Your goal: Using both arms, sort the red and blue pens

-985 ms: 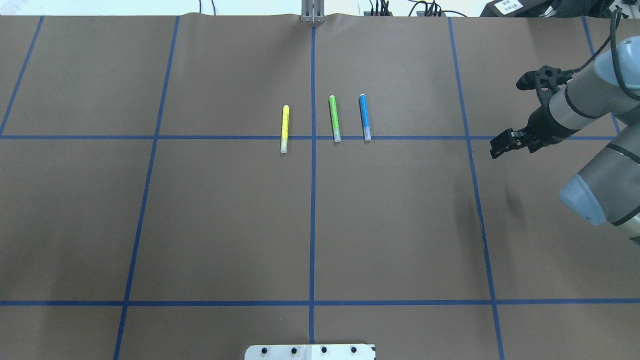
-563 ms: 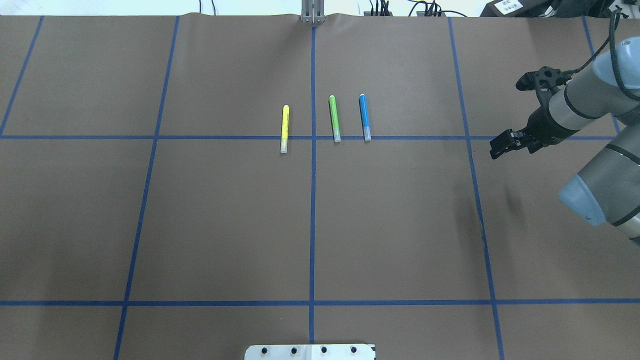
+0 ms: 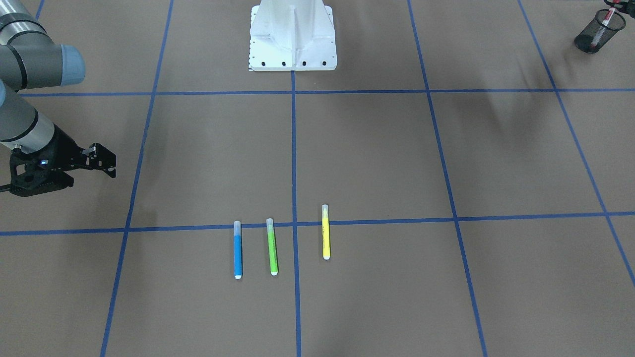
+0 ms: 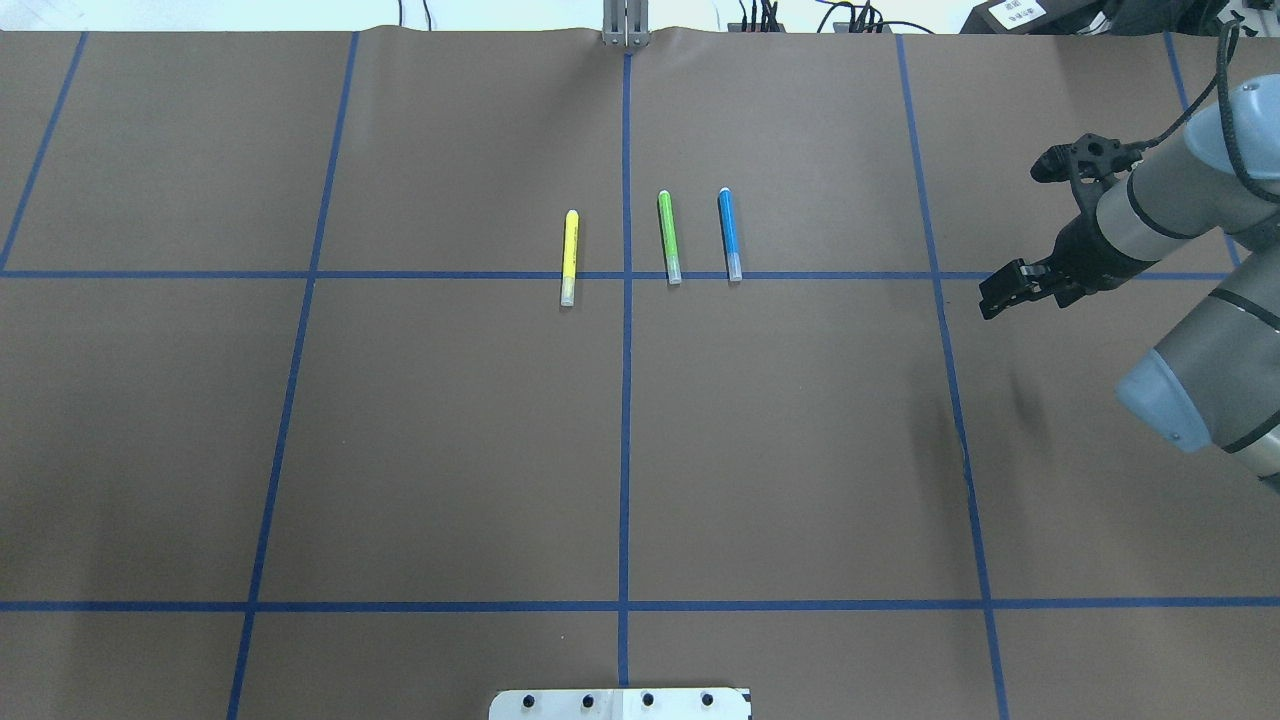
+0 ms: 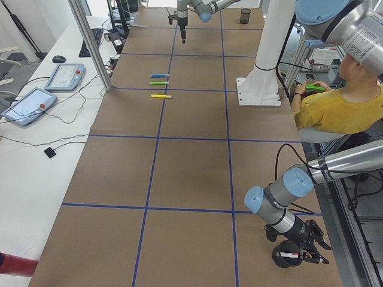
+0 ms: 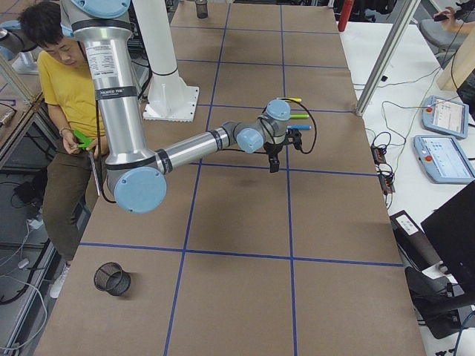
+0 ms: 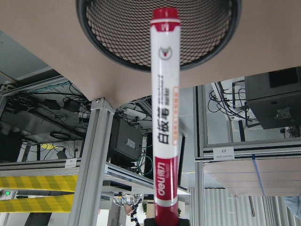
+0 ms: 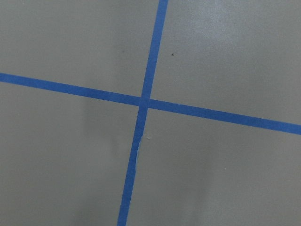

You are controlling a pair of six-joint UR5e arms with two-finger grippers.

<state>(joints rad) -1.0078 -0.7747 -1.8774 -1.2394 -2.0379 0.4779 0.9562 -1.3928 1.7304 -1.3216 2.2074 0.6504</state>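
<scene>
You have the left gripper opening around the red marker, cap-first at the mouth of the mesh cup but not yet dropped, while the blue highlighter lies untouched on the tabletop, well apart from the right gripper, whose jaws stand apart.

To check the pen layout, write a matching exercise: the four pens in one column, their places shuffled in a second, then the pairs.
1. red marker
2. blue highlighter
3. green highlighter
4. yellow highlighter

Sides are as in the overhead view.
A. left of the centre tape line
B. cap end at the mouth of the mesh cup
C. just right of the centre tape line
D. rightmost of the row of three

Pairs: 1-B, 2-D, 3-C, 4-A
</scene>
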